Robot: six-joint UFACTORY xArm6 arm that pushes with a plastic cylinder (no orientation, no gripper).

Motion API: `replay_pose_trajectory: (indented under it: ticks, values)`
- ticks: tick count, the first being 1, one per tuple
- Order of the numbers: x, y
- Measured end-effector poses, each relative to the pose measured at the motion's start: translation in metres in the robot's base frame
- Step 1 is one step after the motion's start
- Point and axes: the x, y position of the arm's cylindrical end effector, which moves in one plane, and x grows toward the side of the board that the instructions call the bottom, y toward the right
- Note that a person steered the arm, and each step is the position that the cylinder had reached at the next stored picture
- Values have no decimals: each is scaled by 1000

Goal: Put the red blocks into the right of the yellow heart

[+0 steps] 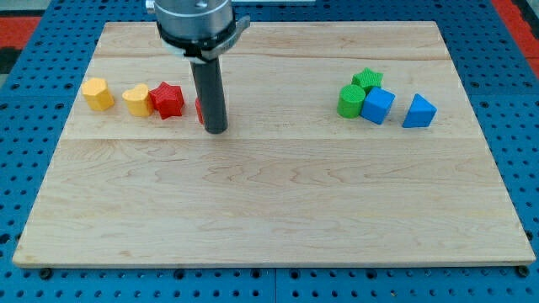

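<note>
Rod comes down from the view's top, my tip (216,130) on the wooden board (269,219) w/ no claw on it, just a bare dark rod end. A red block (200,109), mostly hidden behind the rod, pokes out at its left edge; shape can't be made out. Red star (167,100) sits touching the yellow heart (136,100) on the heart's right. Another yellow block (98,94), a hexagonal prism, further left. Far right cluster: green star (367,80), green cylinder (350,102), blue cube (378,106), blue triangle-ish block (418,111) slightly apart.

Two yellow blocks (98,94) (136,100), two red blocks (167,100) (200,110), two green blocks (367,80) (350,102), two blue blocks (378,106) (418,111)
</note>
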Motion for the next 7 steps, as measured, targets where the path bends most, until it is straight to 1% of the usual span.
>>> replay_pose_trajectory:
  ticks: [1, 2, 4, 6, 7]
  values:
    - [-4, -9]
    - [-13, 10]
    - [-18, 11]
    - [-29, -28]
    - [-29, -28]
